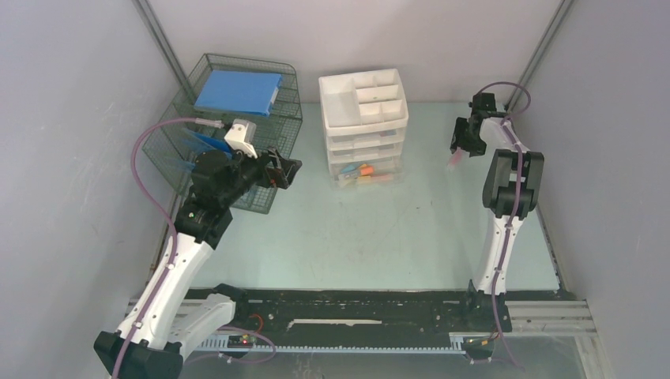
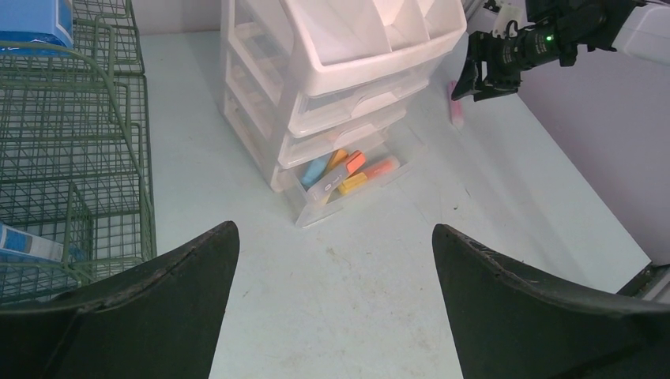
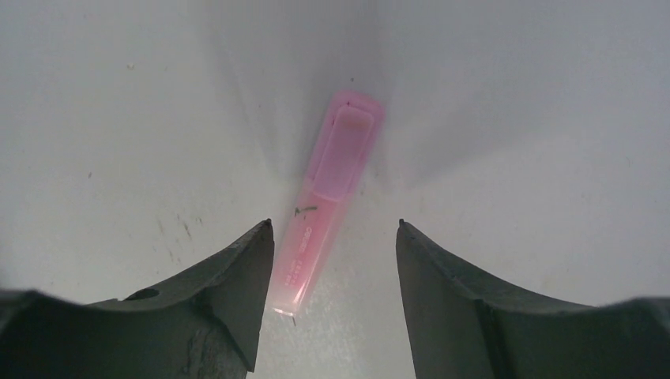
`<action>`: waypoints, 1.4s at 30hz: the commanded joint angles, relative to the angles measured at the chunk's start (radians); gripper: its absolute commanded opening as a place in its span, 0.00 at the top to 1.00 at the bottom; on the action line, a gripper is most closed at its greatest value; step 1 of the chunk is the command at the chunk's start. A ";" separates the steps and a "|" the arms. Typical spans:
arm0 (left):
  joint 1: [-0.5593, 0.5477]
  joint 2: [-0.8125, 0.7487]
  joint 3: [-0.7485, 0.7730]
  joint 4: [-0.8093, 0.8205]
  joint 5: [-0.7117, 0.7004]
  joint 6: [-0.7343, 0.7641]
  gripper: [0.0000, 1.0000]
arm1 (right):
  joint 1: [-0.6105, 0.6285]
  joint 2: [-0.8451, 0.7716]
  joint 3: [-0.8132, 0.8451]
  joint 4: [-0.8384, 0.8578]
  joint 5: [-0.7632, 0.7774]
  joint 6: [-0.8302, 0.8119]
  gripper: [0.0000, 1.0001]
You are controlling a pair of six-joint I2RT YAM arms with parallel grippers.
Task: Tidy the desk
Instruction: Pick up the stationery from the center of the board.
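beneath right gripper, pink highlighter on desk

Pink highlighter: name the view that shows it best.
Right wrist: the highlighter sits large at centre, lying on the desk, framed by the open fingers. Left wrist shows it small and far off, beside the drawers. Top external shows only a pink speck.
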 commanded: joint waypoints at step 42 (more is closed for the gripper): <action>0.020 0.003 -0.017 0.054 0.058 -0.039 0.00 | 0.055 0.155 0.128 -0.061 0.097 -0.053 0.49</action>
